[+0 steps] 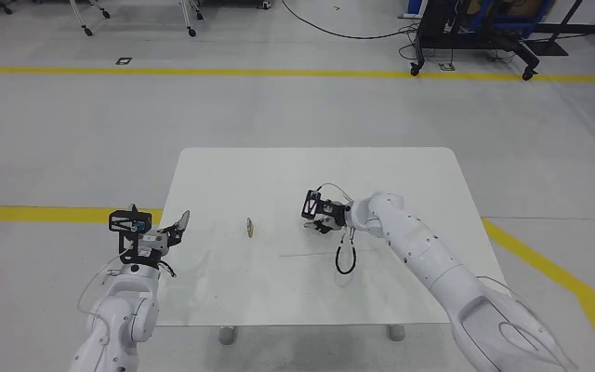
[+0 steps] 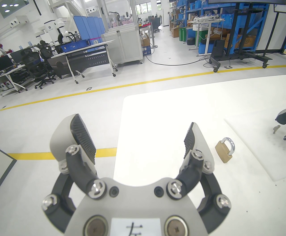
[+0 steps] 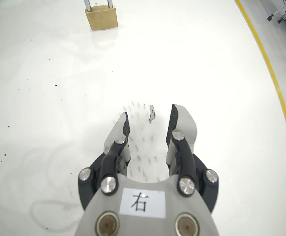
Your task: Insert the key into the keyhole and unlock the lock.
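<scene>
Straddling the small silver metal key [image 3: 152, 113], the right gripper [image 3: 150, 114] has its fingers spread, neither pad touching it. Key rests on the white rectangular table [image 1: 390, 177], near the middle. Brass padlock with a steel shackle [image 3: 101, 19] stands upright, well apart from the key and well in from every table edge. Left gripper [image 2: 134, 123], fingers likewise spread, hovers at the table's left edge, with the padlock off to its right.

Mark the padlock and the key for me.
padlock [image 3: 101, 19]: right wrist view, on its brass body.
key [image 3: 152, 114]: right wrist view, on the middle of its shank.
</scene>
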